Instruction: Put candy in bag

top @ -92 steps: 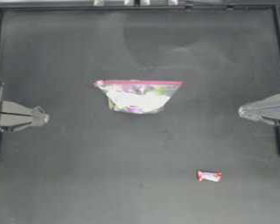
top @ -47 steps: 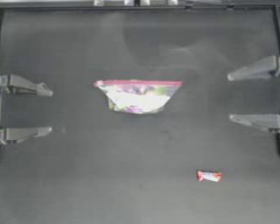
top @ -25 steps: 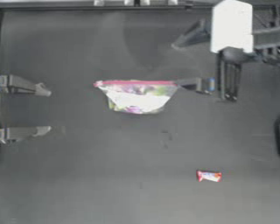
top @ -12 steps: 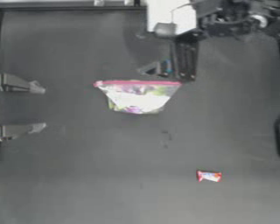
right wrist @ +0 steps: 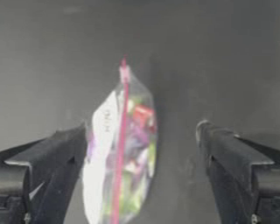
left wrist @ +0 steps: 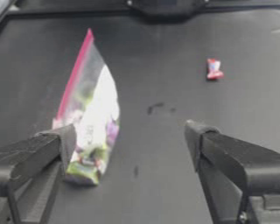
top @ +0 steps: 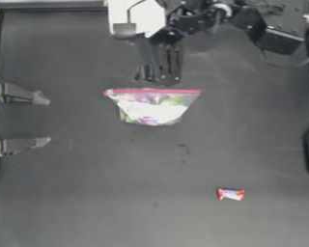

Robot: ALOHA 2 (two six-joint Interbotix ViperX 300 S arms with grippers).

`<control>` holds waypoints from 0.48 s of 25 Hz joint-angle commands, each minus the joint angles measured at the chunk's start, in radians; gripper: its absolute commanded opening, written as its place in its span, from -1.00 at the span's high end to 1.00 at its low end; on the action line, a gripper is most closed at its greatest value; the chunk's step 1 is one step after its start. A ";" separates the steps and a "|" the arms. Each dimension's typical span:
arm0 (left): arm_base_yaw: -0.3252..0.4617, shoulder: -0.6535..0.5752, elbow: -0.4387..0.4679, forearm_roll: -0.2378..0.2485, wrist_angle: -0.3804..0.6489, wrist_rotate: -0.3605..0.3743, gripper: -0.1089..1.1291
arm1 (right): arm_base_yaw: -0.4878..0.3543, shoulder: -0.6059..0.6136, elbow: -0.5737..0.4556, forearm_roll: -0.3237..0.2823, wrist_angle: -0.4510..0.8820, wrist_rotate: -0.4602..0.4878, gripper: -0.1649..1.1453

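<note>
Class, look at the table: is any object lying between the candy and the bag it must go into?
Nothing visible does. The candy lies alone on bare table, with only dark surface between it and the bag. The right tool hovers beside the bag's pink strip.

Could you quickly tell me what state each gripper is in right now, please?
Left gripper: open, holding nothing, at the table's left edge.
Right gripper: open, holding nothing, above the pink strip of the bag.

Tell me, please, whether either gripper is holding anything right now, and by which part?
Nothing is held. The right gripper hangs open above the clear plastic zip bag's pink strip; the left gripper waits open at the table's left edge.
</note>
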 commanded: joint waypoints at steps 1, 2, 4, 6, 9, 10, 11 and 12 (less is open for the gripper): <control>0.008 0.005 -0.009 0.002 -0.005 -0.002 -0.83 | 0.006 0.011 -0.035 -0.002 -0.002 -0.003 -0.79; 0.008 0.006 -0.008 0.000 -0.005 -0.002 -0.83 | 0.008 0.018 -0.035 -0.002 -0.003 -0.002 -0.79; 0.008 0.006 -0.008 0.000 -0.005 -0.002 -0.83 | 0.012 0.028 -0.035 -0.002 -0.005 -0.003 -0.79; 0.009 0.005 -0.008 0.000 -0.005 -0.002 -0.83 | 0.021 0.035 -0.035 -0.002 -0.008 -0.003 -0.79; 0.014 0.006 -0.005 0.000 -0.005 -0.002 -0.83 | 0.037 0.048 -0.035 -0.002 -0.012 -0.003 -0.79; 0.015 0.006 -0.005 0.000 -0.005 -0.002 -0.83 | 0.038 0.051 -0.035 -0.002 -0.015 -0.003 -0.79; 0.015 0.006 -0.005 0.000 -0.005 -0.002 -0.83 | 0.040 0.055 -0.035 -0.002 -0.015 -0.003 -0.79; 0.015 0.005 -0.005 0.000 -0.003 -0.002 -0.83 | 0.041 0.058 -0.037 -0.002 -0.017 -0.003 -0.79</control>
